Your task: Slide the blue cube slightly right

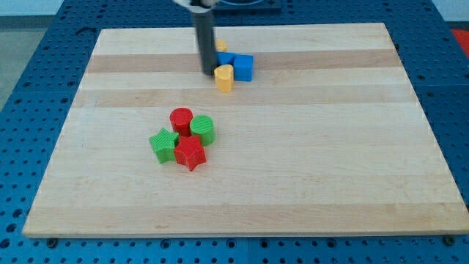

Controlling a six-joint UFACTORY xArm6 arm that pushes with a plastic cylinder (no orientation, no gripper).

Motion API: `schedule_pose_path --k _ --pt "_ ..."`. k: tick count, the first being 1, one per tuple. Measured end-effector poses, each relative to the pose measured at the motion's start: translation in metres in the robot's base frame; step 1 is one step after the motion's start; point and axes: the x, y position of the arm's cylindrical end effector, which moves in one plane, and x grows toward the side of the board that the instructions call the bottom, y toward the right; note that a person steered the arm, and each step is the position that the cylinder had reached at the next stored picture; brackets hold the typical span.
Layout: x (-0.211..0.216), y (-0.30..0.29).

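Note:
The blue cube (243, 67) sits near the view's top centre of the wooden board (308, 147). Another blue block (226, 58) lies just left of it, partly hidden by the rod. A yellow block (224, 77) touches the cube's lower left corner. A second yellow block (220, 45) peeks out behind the rod. My tip (208, 72) rests on the board just left of the lower yellow block and left of the blue cube.
A cluster sits left of the board's centre: a red cylinder (181, 119), a green cylinder (202, 129), a green star (163, 144) and a red star (190, 152). The board lies on a blue perforated table (29, 73).

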Motion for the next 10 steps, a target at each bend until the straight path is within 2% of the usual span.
schedule_pose_path --k 2,3,4,5,6,8,10 --pt "0.000 0.113" --pt "0.000 0.118" --pt "0.000 0.095" --pt "0.008 0.064" --pt "0.030 0.074" --pt "0.041 0.152" --pt "0.041 0.190"
